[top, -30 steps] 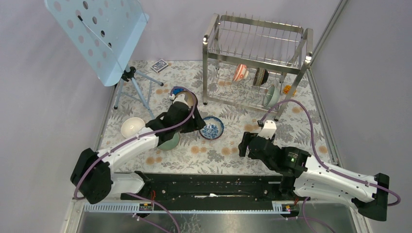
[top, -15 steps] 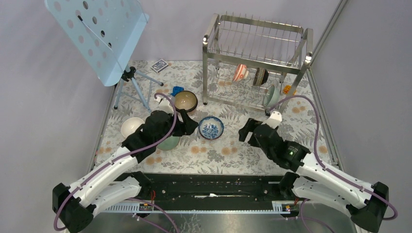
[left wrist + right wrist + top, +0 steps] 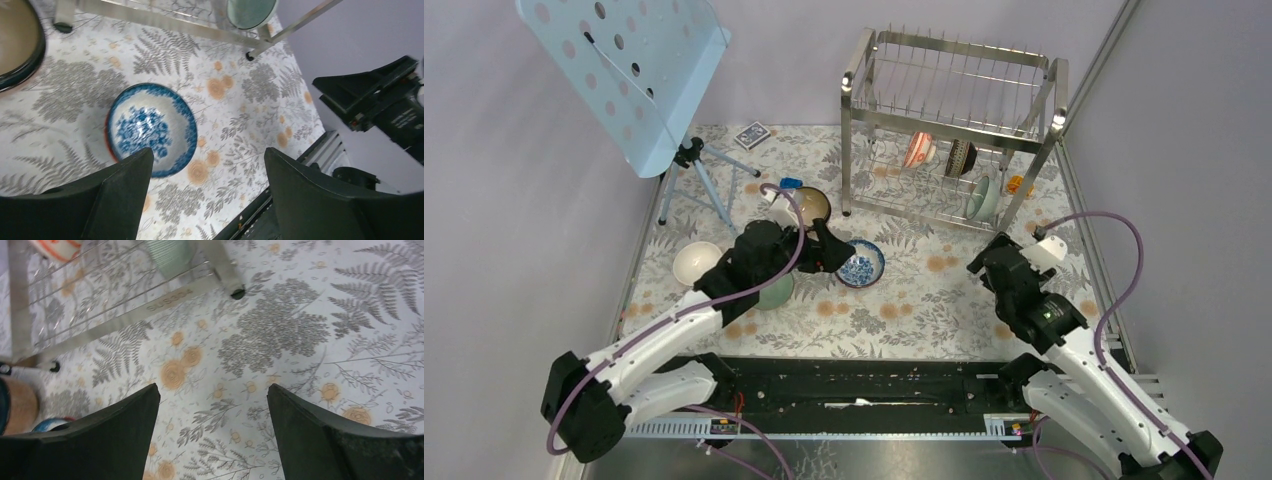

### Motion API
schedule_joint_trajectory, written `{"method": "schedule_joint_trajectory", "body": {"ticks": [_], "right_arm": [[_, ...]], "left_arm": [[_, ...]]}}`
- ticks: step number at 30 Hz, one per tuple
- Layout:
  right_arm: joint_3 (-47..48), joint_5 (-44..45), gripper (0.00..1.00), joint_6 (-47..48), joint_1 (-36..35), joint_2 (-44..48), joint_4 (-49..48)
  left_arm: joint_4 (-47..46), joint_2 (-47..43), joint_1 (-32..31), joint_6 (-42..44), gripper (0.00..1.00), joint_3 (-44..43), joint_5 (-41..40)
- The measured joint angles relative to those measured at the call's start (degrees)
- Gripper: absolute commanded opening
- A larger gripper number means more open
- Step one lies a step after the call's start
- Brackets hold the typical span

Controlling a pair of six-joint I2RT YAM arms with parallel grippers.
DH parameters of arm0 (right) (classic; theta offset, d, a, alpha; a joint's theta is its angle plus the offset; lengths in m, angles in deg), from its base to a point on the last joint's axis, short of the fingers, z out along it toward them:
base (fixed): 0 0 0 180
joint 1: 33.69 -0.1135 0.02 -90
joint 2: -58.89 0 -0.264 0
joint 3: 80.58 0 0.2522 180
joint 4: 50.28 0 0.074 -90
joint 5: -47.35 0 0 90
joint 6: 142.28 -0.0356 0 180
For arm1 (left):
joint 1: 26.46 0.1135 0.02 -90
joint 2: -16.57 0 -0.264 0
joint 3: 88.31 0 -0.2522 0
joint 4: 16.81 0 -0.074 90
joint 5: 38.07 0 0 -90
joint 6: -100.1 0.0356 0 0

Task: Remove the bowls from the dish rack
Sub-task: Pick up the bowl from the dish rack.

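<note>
Left pincer (image 3: 207, 152) hangs wide, with nothing between its fingers, above the blue-and-white bowl (image 3: 150, 127). That bowl sits upright on the cloth in front of the dish rack (image 3: 851, 85), toward its left leg. Right pincer (image 3: 212, 390) is spread just as wide and holds nothing. It is over the cloth by the rack's right front foot, nose turned toward the lower tier.

That aim suggests the right arm is lined up for the next pick. The pale green racked bowl (image 3: 981, 197) stands on edge between the wires at the right end of the lower tier, its rim offered outward. A dark bowl (image 3: 960, 157) and an orange-red patterned bowl (image 3: 918, 149) stand on edge further back on the same tier. The upper tier holds no bowls.

The unloaded ones sit mouth-up and spaced apart, left of the rack. The brown bowl (image 3: 807, 207) is near its left leg. A second green bowl (image 3: 776, 293) is partly under the left arm, and the white bowl (image 3: 696, 261) is farthest out.

The tablecloth (image 3: 904, 300) is pale, printed with ferns and orange flowers. Plain lilac walls close in behind and to the right of the rack. A blue perforated music stand (image 3: 629, 70) on a tripod rises well to its left, with a card pack (image 3: 751, 134) between them.
</note>
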Motion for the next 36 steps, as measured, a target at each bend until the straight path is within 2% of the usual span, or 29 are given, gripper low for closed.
{"method": "schedule_joint_trajectory", "body": {"ticks": [4,7,13,23,29,36], "right_arm": [[-3.1,2.3,0.85,-1.8,3.1,0.9,0.0],[-4.7,2.6,0.85,-2.3,5.1,1.1,-0.1],[-4.7,1.9,0.85,-1.0,6.5,4.9,-0.7],[-3.8,-9.1,0.82,2.3,6.5,11.8,2.2],[-3.9,-13.7,0.81,2.8,6.5,18.6,3.2],[-3.8,-16.0,0.81,2.4,6.5,22.2,4.2]], "left_arm": [[-7.5,5.7,-1.5,-0.4,0.91,-0.5,1.5],[-14.1,10.8,-5.0,0.2,0.92,-1.7,1.0],[-30.5,24.7,-9.3,1.9,0.93,-6.0,0.7],[-53.3,51.4,-12.0,6.4,0.85,-19.1,2.3],[-59.3,62.6,-12.5,8.3,0.84,-29.3,2.8],[-59.9,71.0,-12.5,10.6,0.80,-40.6,2.8]]}}
